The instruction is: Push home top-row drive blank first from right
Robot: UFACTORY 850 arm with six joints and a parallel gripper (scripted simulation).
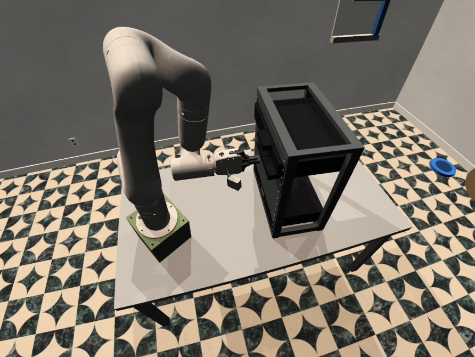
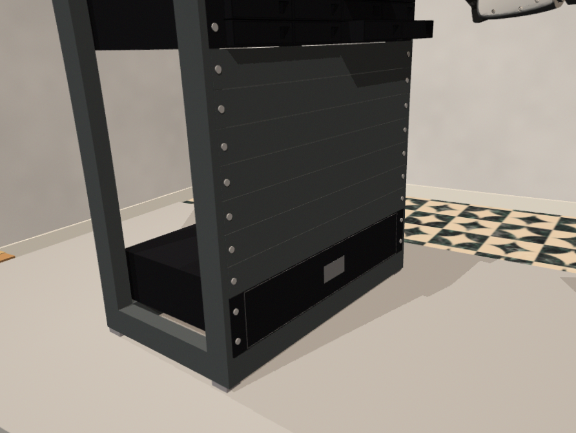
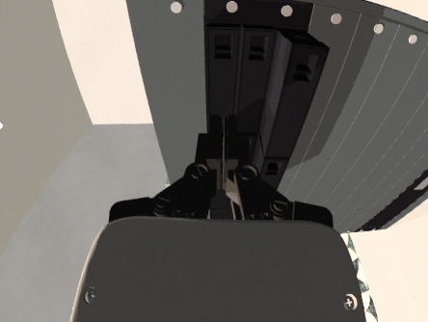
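Observation:
The dark rack (image 1: 305, 153) stands on the table. The storage chassis (image 1: 264, 147) sits in the upper part of its front, facing the arm. My gripper (image 1: 254, 159) is shut and empty, level with the chassis and pointing straight at its front. In the wrist view the shut fingertips are just in front of the drive blanks (image 3: 240, 68). One blank (image 3: 298, 97) beside them stands out from the face. I cannot tell whether the fingertips touch a blank. In the exterior view only the chassis' lower edge (image 2: 316, 25) shows, with one blank (image 2: 407, 28) sticking out.
The arm's green base (image 1: 158, 230) is at the table's left. A black unit (image 2: 307, 289) fills the rack's bottom slot, with blank panels (image 2: 312, 153) above it. A blue dish (image 1: 442, 167) lies on the floor far right.

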